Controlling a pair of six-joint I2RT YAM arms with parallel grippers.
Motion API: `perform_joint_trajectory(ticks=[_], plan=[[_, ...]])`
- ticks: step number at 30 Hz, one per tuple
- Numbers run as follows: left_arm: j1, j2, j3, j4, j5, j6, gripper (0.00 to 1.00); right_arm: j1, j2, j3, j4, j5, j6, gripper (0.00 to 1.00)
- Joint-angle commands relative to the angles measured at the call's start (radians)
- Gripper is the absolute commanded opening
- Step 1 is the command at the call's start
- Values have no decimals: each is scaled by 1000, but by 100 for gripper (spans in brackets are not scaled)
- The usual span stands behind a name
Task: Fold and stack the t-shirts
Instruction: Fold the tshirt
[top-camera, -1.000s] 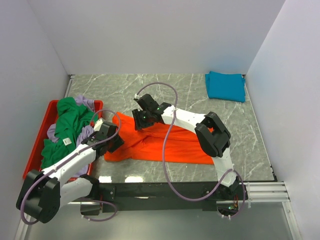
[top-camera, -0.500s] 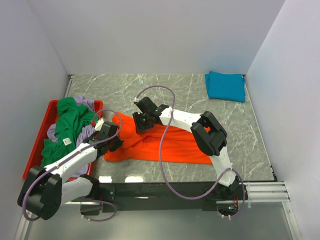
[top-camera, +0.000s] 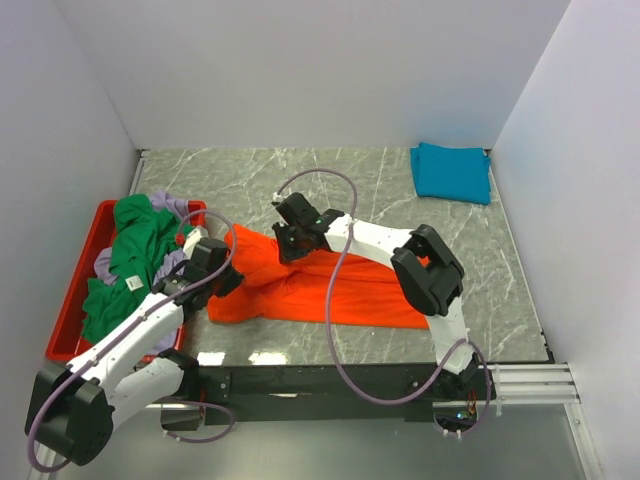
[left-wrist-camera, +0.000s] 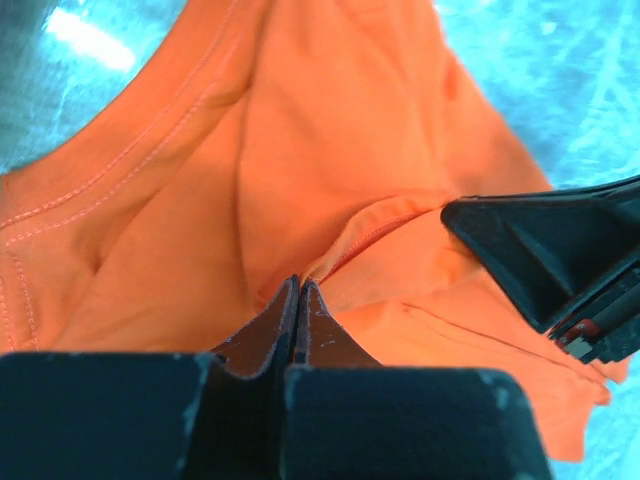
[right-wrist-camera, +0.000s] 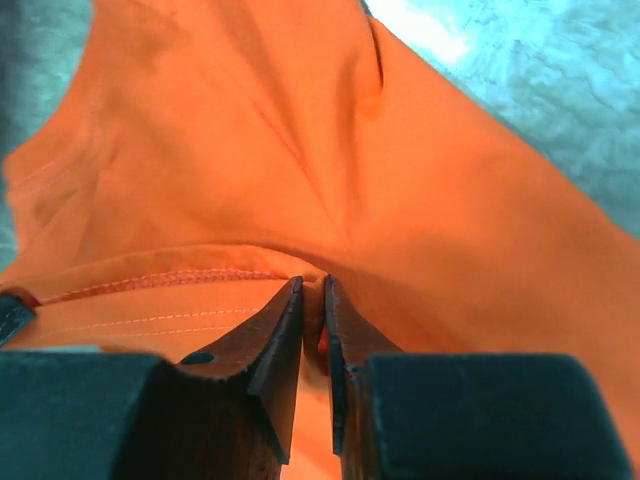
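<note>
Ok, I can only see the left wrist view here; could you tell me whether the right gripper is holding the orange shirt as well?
Observer: Yes, the right gripper is shut on a stitched hem of the orange t-shirt.
Operator: Thank you. Is any shirt already folded?
Observer: One, a teal-blue t-shirt, lies folded at the far right corner of the table.
Operator: And what is left to fold?
Observer: A green t-shirt and lavender cloth are heaped in the red tray on the left.

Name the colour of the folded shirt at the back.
Teal-blue; the folded shirt shows best from top external.
</note>
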Motion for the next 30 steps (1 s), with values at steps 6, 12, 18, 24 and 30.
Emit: perform_joint_trajectory(ticks=[6,12,18,24,30], plan=[[-23,-56,75,-82,47,43,0,8,-172,-80,63,47,23,18],[-51,-90,90,-113,59,46,0,8,-219,-149,90,50,40,18],[-89,-90,92,-124,70,41,0,8,-253,-217,118,57,53,17],[-137,-79,84,-113,77,26,1,8,-253,-257,136,64,63,17],[-201,-44,83,-107,59,0,0,8,-247,-280,147,84,76,17]])
